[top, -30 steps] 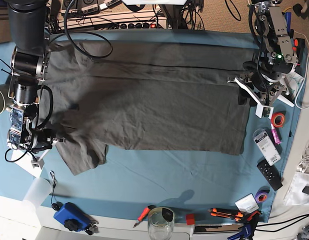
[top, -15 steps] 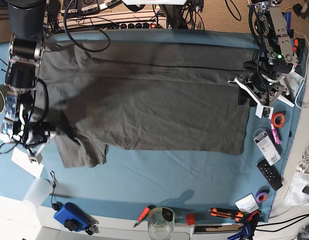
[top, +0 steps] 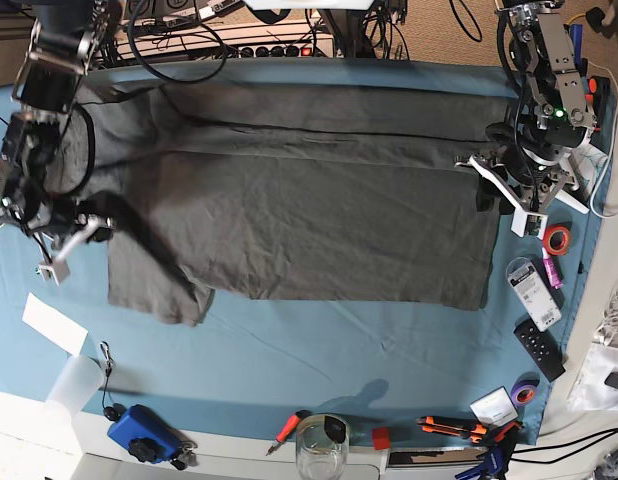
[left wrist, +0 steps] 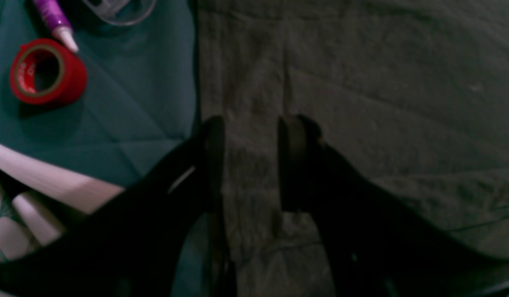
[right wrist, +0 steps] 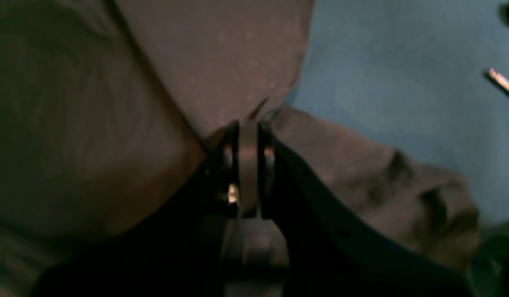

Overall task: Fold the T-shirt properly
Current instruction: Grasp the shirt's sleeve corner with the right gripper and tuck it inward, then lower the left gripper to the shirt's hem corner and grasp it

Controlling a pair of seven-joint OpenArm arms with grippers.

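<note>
- T-shirt (top: 309,215): dark grey, wrinkled, spread flat across centre of base view on teal-covered bench (top: 319,350); upper band folded over along a long horizontal crease; one sleeve bunched at lower left of garment.
- Right end effector (right wrist: 248,123): at left edge of base view, jaws pressed nearly together on a thin fold of T-shirt fabric near the sleeve; cloth lifted and draped to either side of the pinch in right wrist view.
- Left end effector (left wrist: 250,123): at right edge of base view, jaws partly parted, nothing between them; poised over the T-shirt's edge, fabric directly beneath the gap, height and contact not discernible.
- Red tape roll (left wrist: 46,72): on bench just beside that edge, upper left of left wrist view.
- Risk, judged: thin pinch at the sleeve liable to slip if drawn against the weight of the flat cloth, dropping the fold crooked.
- Risk, judged: far edge unsecured by the empty end effector, so whole garment apt to drag sideways and wrinkle instead of folding.
- Risk, judged: tape roll and small items close enough to snag or be swept.
</note>
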